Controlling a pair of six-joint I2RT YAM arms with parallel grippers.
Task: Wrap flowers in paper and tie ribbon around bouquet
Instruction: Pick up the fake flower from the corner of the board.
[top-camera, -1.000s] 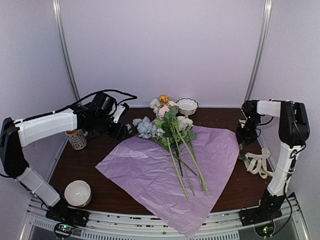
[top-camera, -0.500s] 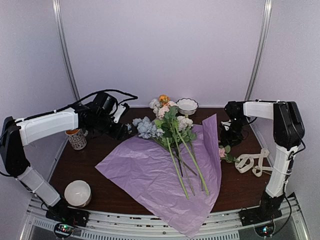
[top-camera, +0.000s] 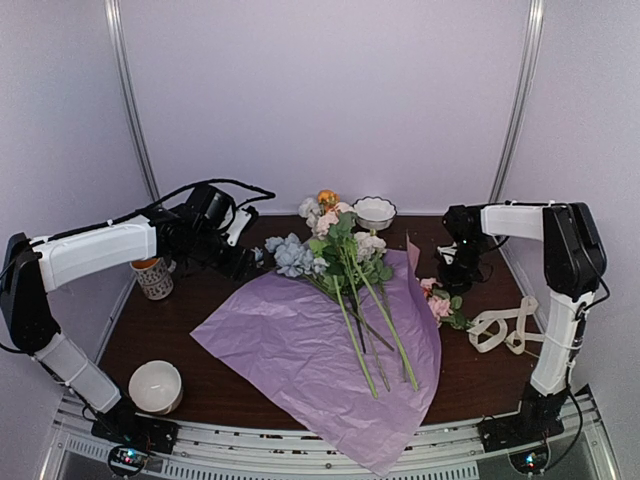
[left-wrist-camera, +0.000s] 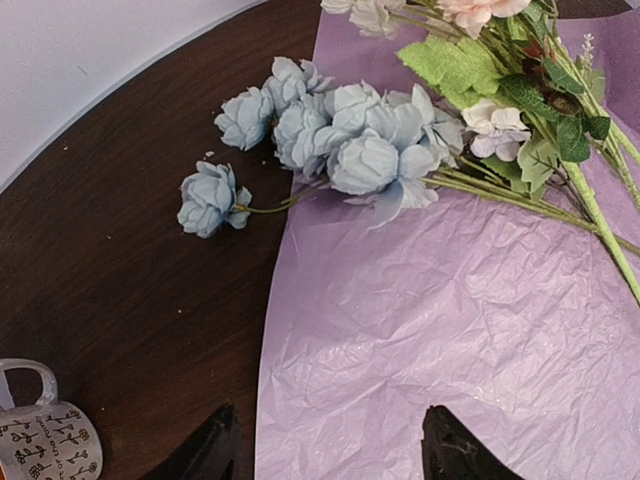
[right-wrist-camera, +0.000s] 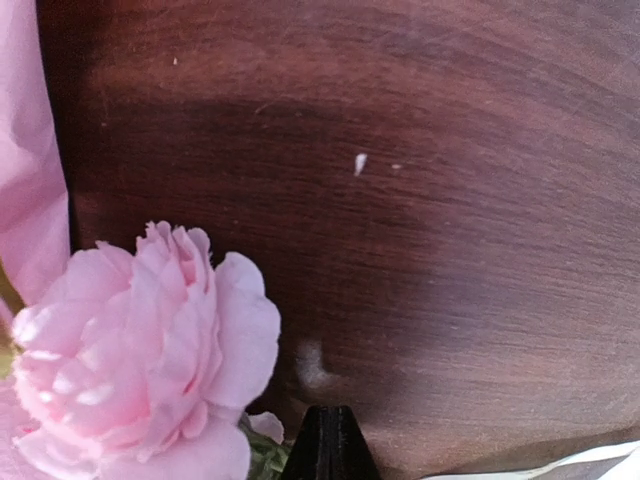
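The pink-lilac paper (top-camera: 300, 340) lies spread on the dark table, its right side folded up and leaning toward the flowers (top-camera: 345, 260), which rest across it with stalks pointing to the near edge. Blue blooms (left-wrist-camera: 350, 135) lie at the paper's (left-wrist-camera: 450, 330) back left edge. My left gripper (top-camera: 245, 262) (left-wrist-camera: 330, 440) hovers open above that edge. My right gripper (top-camera: 455, 270) (right-wrist-camera: 330, 430) is shut low over bare table, nothing visible between its fingers. A pink bloom (right-wrist-camera: 130, 350) (top-camera: 437, 302) lies just beside it. The cream ribbon (top-camera: 505, 328) lies looped at the right.
A patterned mug (top-camera: 155, 278) (left-wrist-camera: 45, 440) stands at the left. One white bowl (top-camera: 155, 385) sits near the front left, and another bowl (top-camera: 374, 211) sits at the back beside an orange bloom (top-camera: 327, 197). White walls close in the table.
My right arm has swung left, folding the paper's right side up and over toward the flowers and uncovering the pink blooms. Its jaws have shut. The left arm has not moved.
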